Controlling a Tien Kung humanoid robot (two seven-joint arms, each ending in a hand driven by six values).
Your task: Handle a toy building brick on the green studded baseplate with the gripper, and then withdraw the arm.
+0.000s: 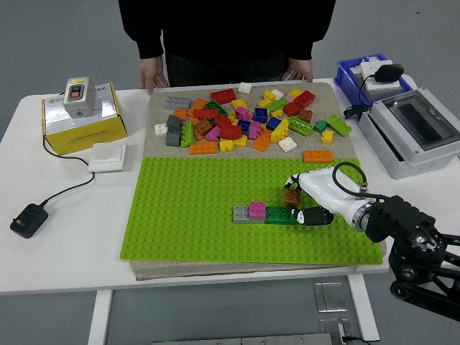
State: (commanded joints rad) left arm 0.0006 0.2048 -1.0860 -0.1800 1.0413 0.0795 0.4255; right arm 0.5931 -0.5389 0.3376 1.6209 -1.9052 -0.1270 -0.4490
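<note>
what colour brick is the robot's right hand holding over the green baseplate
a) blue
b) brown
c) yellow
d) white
b: the right hand has its fingers curled around a small brown brick, held just over the green baseplate at the right end of the grey, pink and green brick row.
</note>
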